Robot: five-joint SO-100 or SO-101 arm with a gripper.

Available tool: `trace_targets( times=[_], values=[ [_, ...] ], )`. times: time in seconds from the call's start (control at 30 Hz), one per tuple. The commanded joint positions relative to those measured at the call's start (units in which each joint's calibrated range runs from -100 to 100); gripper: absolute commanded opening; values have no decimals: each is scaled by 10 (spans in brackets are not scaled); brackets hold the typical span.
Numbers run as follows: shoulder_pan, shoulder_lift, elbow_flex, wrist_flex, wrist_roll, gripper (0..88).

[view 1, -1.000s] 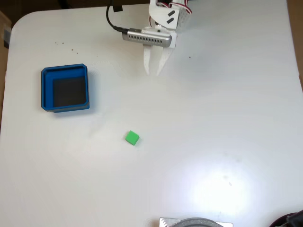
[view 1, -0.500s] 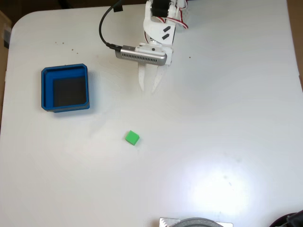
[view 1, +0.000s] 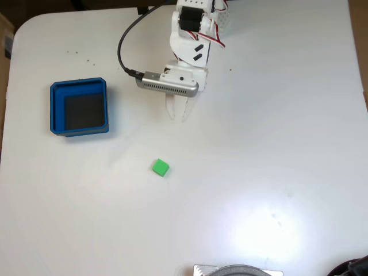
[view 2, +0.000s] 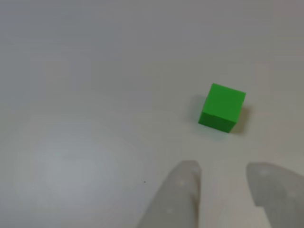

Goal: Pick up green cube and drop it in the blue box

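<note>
The green cube [view 1: 161, 167] rests alone on the white table, below and slightly left of my gripper [view 1: 177, 117] in the fixed view. The gripper's white fingers point down the picture toward it, a short gap apart and holding nothing. The other view has the cube [view 2: 222, 108] sitting just beyond the two blurred fingertips [view 2: 183, 187], in line with the gap between them, with my gripper [view 2: 223, 178] open. The blue box [view 1: 79, 107] with its black floor stands at the left of the table, apart from both.
A black cable [view 1: 127, 43] loops from the arm's camera bar [view 1: 168, 85] to the table's far edge. A grey round object [view 1: 237, 270] pokes in at the bottom edge. The table's right edge [view 1: 357, 69] runs down the picture.
The arm has reached down the picture toward the green cube, and the fingers have drawn somewhat closer together. Cube and box have not moved.
</note>
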Motion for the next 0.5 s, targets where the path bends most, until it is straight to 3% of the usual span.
trace_targets(
  times=[0.0, 0.47],
  values=[
    [1, 42, -127, 81, -1, 43],
    [4, 175, -295, 119, -36, 44]
  ],
)
